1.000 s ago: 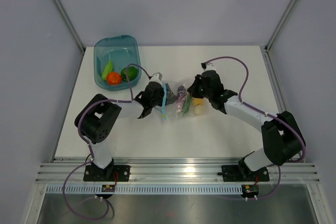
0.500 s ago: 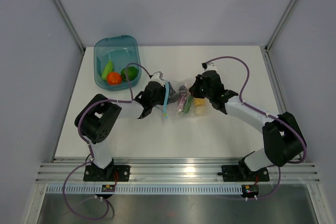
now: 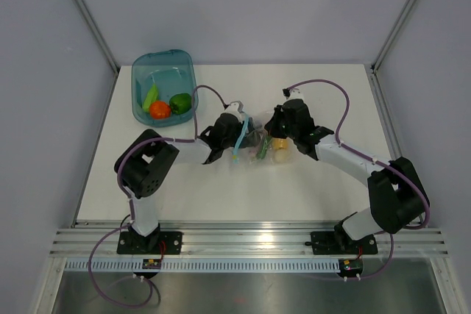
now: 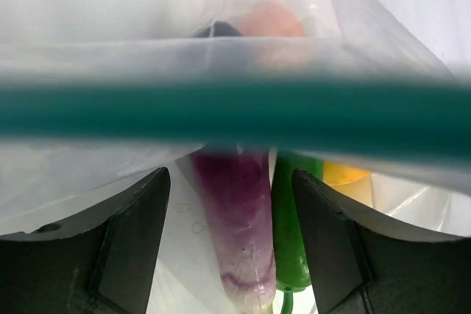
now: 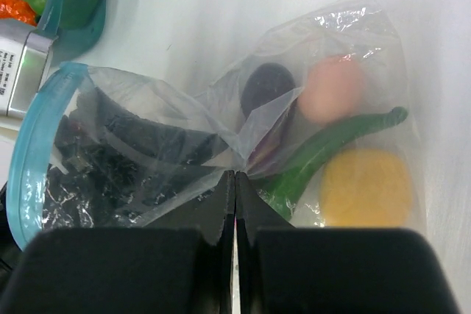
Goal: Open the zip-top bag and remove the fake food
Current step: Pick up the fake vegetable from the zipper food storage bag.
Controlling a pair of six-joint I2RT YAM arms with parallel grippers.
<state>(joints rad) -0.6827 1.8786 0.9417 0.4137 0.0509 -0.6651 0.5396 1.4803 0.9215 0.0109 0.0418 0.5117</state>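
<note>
Teal translucent tub sits upright, mouth up, at far-left corner of white counter. Grey enclosure walls on three sides. Aluminium rail runs along near edge.

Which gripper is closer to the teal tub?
Left. The left gripper is at the zip-top bag's mouth, on the tub's side; the right gripper pinches the bag's far side.

White table, pale grey walls, aluminium rail along near edge.
</note>
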